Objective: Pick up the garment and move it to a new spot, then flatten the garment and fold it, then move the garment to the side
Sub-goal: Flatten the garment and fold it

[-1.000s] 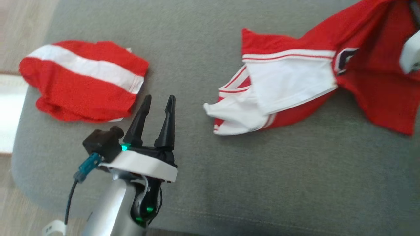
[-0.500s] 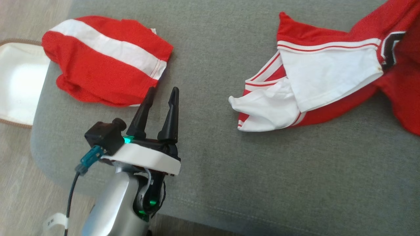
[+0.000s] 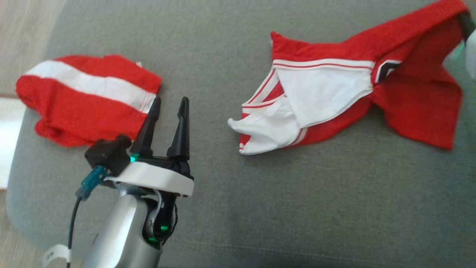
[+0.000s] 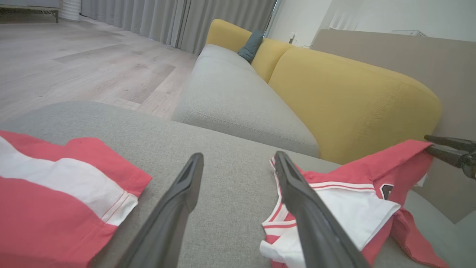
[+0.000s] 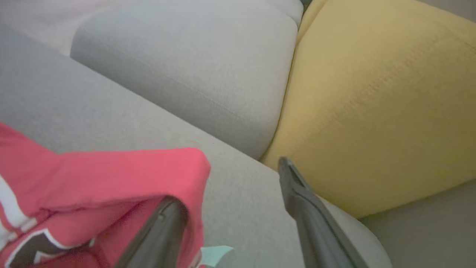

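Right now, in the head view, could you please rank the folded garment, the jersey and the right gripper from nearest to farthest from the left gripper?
1. Folded garment: on the left, its edge right beside the left gripper.
2. Jersey: to the right, across a gap.
3. Right gripper: at the far right edge, by the jersey's far corner.

- Grey upholstered cushion [image 3: 260, 208]: support surf.
- Left: folded red garment [image 3: 85, 100] w/ white stripe, lying flat.
- Right: red/white jersey [image 3: 334, 93], crumpled, far-right corner lifted off surf.
- Items well apart.
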Motion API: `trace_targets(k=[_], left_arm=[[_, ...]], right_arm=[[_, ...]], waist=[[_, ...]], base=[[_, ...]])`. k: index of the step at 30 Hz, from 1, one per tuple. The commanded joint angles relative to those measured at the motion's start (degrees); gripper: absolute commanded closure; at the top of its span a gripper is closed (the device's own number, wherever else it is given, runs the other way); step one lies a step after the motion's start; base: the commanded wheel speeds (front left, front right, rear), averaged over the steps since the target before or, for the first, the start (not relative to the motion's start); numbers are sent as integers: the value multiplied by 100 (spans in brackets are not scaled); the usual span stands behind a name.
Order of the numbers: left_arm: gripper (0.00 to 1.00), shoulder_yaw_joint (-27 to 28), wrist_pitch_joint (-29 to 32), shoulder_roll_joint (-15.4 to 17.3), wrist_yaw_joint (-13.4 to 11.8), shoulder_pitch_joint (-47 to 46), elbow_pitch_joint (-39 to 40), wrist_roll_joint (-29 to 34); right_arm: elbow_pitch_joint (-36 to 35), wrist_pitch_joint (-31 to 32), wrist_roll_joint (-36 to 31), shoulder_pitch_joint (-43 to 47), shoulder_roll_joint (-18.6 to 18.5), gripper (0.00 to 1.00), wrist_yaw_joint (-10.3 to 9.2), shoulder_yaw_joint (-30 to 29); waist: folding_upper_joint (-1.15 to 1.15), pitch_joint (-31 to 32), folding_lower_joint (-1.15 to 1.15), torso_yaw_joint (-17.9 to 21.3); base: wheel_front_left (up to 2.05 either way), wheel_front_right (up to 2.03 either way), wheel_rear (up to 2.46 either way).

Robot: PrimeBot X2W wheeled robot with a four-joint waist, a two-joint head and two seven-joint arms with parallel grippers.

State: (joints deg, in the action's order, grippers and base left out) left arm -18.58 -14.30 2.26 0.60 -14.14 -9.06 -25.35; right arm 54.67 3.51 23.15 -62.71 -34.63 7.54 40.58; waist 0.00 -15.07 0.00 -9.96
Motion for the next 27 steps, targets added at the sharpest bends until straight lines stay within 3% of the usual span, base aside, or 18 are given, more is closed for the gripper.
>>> trace_targets(k=[1, 6, 14, 19, 22, 27], left_arm=[[0, 225, -70, 62, 34, -7, 163, 38], [0, 233, -70, 62, 13, 121, 115, 14], [0, 499, -70, 62, -18, 366, 123, 63], [0, 587, -70, 62, 4, 405, 152, 75], [0, 568, -70, 62, -10, 440, 144, 74], [0, 593, -70, 62, -68, 525, 134, 74]], right_arm=[[-67, 105, 54, 46, -77, 0, -5, 123], [-217, 525, 424, 94, -74, 0, -5, 727], [-641, 555, 1265, 495, -130, 0, -5, 1478], [-878, 861, 1467, 520, -363, 0, -5, 2202], [-1232, 1114, 1397, 435, -575, 0, -5, 2951], [-1880, 1249, 1758, 452, -791, 0, -5, 3238]], waist=[[0, 233, 0, 208], [0, 478, 0, 284], [0, 873, 0, 559], [0, 1009, 0, 644], [0, 1064, 0, 663], [0, 1171, 0, 761]], base=[[0, 0, 0], [0, 0, 0], [0, 0, 0], [0, 0, 0], [0, 0, 0], [0, 0, 0]])
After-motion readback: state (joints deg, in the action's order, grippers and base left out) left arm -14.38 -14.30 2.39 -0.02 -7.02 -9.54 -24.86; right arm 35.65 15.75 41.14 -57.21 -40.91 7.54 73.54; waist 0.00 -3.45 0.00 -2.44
